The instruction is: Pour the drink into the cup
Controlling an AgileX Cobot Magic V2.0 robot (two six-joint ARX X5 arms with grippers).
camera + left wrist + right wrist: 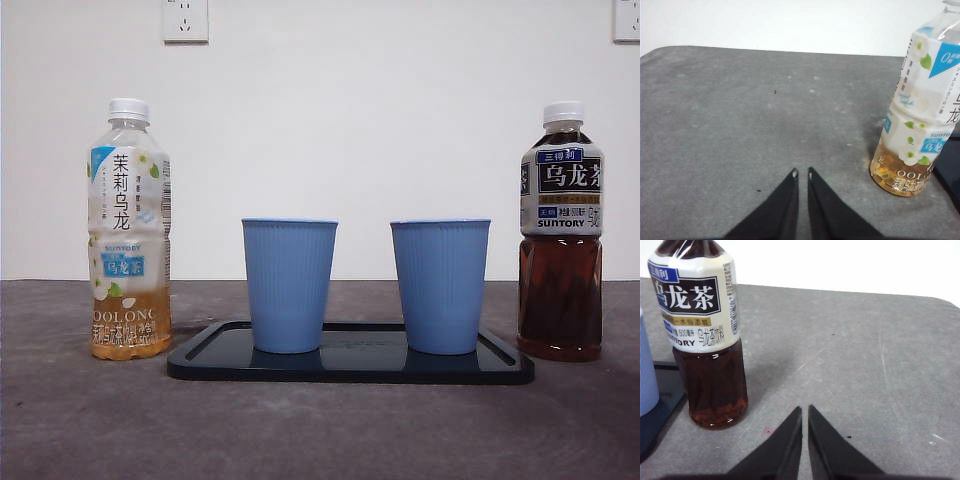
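Observation:
Two empty-looking blue cups, one on the left (289, 284) and one on the right (440, 285), stand upright on a black tray (350, 368). A capped jasmine oolong bottle (128, 232) with little pale tea stands left of the tray; it also shows in the left wrist view (920, 110). A capped dark Suntory oolong bottle (561, 235) stands right of the tray and shows in the right wrist view (702, 330). My left gripper (802, 174) is shut and empty, apart from the pale bottle. My right gripper (805, 410) is shut and empty, apart from the dark bottle. Neither arm shows in the front view.
The grey table (320, 440) runs to a white wall with two sockets (185, 20). The tray's corner (660, 390) and a cup's edge (646, 370) show in the right wrist view. The table's rounded far corners show in both wrist views.

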